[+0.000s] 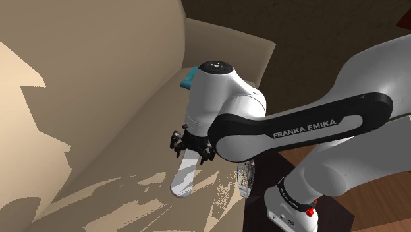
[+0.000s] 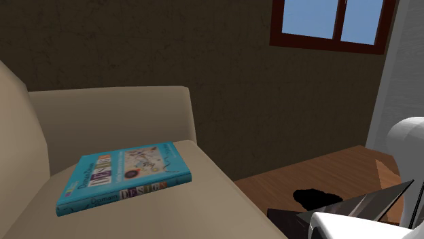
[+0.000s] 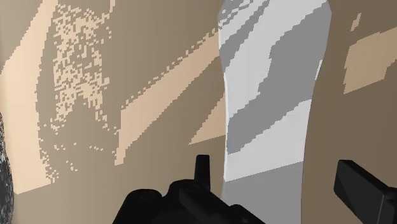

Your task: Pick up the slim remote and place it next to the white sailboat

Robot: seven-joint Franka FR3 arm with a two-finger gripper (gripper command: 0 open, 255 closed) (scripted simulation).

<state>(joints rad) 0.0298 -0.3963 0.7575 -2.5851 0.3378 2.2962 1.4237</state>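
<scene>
**Jaws released over the slim remote on the sofa**

A broad beige sofa (image 1: 79, 59) (image 2: 115, 115) (image 3: 159, 76) takes up most of the scene, its seat crossed by lighter patches and hard-edged shadows. In the second exterior view a dark wall (image 2: 272, 102) rises behind it and a brown wooden floor (image 2: 326, 170) runs beside it. High on that wall is a window with a red-brown frame and blue panes (image 2: 309, 17).

The white arm with dark joints (image 1: 303, 125) (image 2: 408, 142) bends over the seat from the shoulder view's lower right, with its wrist pointing down.

A teal hardback book with a picture cover (image 2: 122, 176) lies flat on the seat near the sofa's armrest. In the shoulder view only one corner of it (image 1: 190, 78) peeks out behind the arm's wrist.

The slim, pale grey-white remote (image 1: 183, 178) (image 3: 270, 95) lies flat on the seat cushion, directly under the black jaws. In the wrist view the jaws stand apart, one on each side of the remote's near end. A strip of cushion shows between each finger and the remote, so it is straddled and not held.

A small grey speckled shape (image 1: 247, 176) (image 3: 3, 172) stands near the remote, at the seat's edge below the arm's elbow. It may be the sailboat, though its form is too unclear to say.
</scene>
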